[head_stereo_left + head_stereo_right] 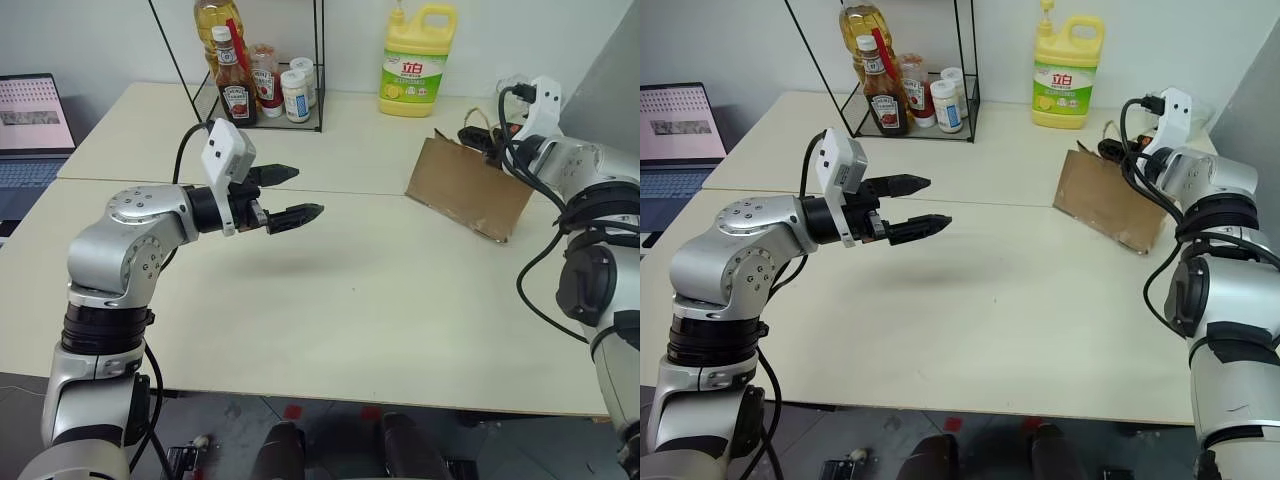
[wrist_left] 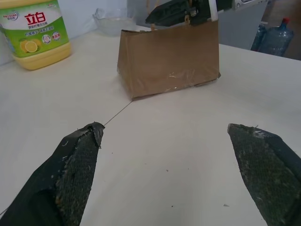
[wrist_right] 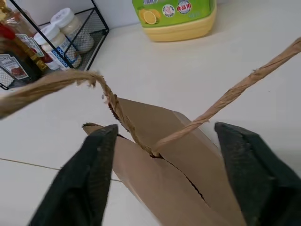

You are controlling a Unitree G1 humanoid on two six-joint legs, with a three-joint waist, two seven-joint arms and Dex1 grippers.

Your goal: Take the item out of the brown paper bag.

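Brown paper bag (image 1: 468,187): we see it standing on the pale worktop (image 1: 340,300) toward the far right, its top edge under our right arm.
Rope handle (image 3: 117,110): in the right wrist view its tan loops rise from the bag's folded top, crossing between our right fingers.
Right gripper (image 3: 162,160): we hold it over the bag's top edge, fingers apart on either side of the paper; we cannot tell whether they touch it.
Left gripper (image 1: 290,195): we hold it above the bare worktop, well apart from the bag, fingers spread wide and empty.
Item: we cannot see the orange bottle; the bag's inside is hidden.
Yellow detergent jug (image 1: 417,62): at the far edge, behind the bag.
Wire rack (image 1: 262,85): far left of the jug, holding sauce bottles.
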